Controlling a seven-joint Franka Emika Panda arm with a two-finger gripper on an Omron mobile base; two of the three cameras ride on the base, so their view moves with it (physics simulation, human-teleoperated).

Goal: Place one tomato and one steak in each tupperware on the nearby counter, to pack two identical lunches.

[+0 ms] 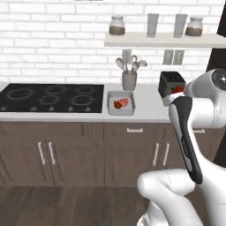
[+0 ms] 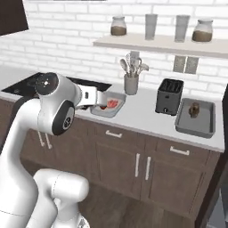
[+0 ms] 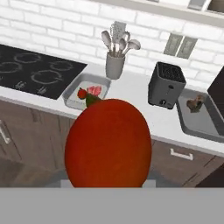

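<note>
A large red tomato sits right in front of the hand camera, with my gripper shut on it; the tomato hides the fingertips. The hand hangs in front of the counter, short of its edge. The left tupperware holds a small tomato and a pink steak. The right tupperware holds a brown steak.
A dark toaster stands between the two trays. A grey utensil holder sits behind the left tray, and a black cooktop lies to its left. A wall shelf with jars hangs above.
</note>
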